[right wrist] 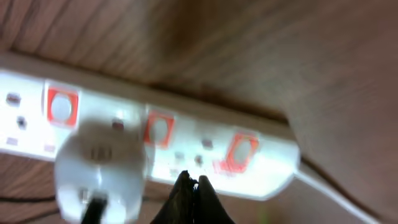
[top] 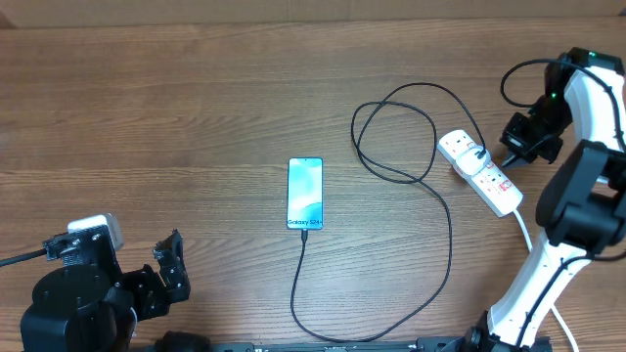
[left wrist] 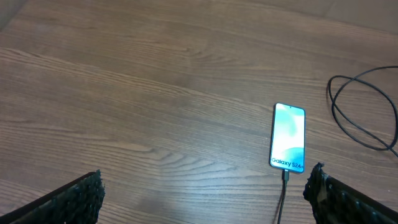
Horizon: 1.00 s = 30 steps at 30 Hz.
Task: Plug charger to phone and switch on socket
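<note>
- Phone (top: pixel 305 194) lies face up mid-table with its screen lit. Far to its left, the left gripper (left wrist: pixel 202 186) has its fingers spread wide with nothing between them.
- The charger (top: pixel 450 230) reaches the phone's bottom edge and looks plugged in, though whether the tip is fully seated is too small to tell. From there it loops loosely across the table to the right.
- The socket (top: pixel 479 173) lies at an angle near the right edge, with a white plug (right wrist: pixel 102 168) in one outlet.
- The right gripper (right wrist: pixel 193 186) hangs just over the strip, its fingers pressed together into a single point.
- Risk: the narrow tip could slip off a red switch (right wrist: pixel 158 129) or press a neighbouring one. A sideways shove could slide the loose strip and tug on the cable.
- Hard to make out: the right wrist view is blurred, so contact with the strip, which switch serves the plug, and whether any switch is on cannot be told. The right arm covers part of the strip's white cord.
</note>
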Available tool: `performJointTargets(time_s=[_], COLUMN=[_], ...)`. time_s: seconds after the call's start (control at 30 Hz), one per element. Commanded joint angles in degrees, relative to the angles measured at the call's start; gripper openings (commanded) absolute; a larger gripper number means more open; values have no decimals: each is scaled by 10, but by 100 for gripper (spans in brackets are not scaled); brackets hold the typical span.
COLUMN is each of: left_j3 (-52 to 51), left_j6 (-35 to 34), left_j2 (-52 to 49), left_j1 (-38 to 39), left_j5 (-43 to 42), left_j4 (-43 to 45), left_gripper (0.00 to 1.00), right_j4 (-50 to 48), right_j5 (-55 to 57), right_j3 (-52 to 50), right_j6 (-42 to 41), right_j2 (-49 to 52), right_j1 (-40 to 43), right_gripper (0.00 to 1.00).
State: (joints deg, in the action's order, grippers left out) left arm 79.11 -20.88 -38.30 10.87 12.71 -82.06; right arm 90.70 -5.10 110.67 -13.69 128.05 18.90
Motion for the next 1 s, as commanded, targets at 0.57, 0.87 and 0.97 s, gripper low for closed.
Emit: performJointTargets(time_s=[0.57, 0.87, 0.97], left_j3=[-2, -2, -2], left_j6=[-6, -6, -6], left_j2=[1, 1, 1], left_j1=[0, 0, 0], left_j5=[7, 7, 8], left_j4=[2, 2, 2], left_gripper=[99, 100, 100], right_j4=[-259, -206, -207], right_j5=[6, -8, -14], right_j3=[-313, -213, -193], right_j6=[-40, -26, -26], right_j2=[-297, -168, -155], right_j1=[-28, -27, -26], right_gripper=[4, 4, 4])
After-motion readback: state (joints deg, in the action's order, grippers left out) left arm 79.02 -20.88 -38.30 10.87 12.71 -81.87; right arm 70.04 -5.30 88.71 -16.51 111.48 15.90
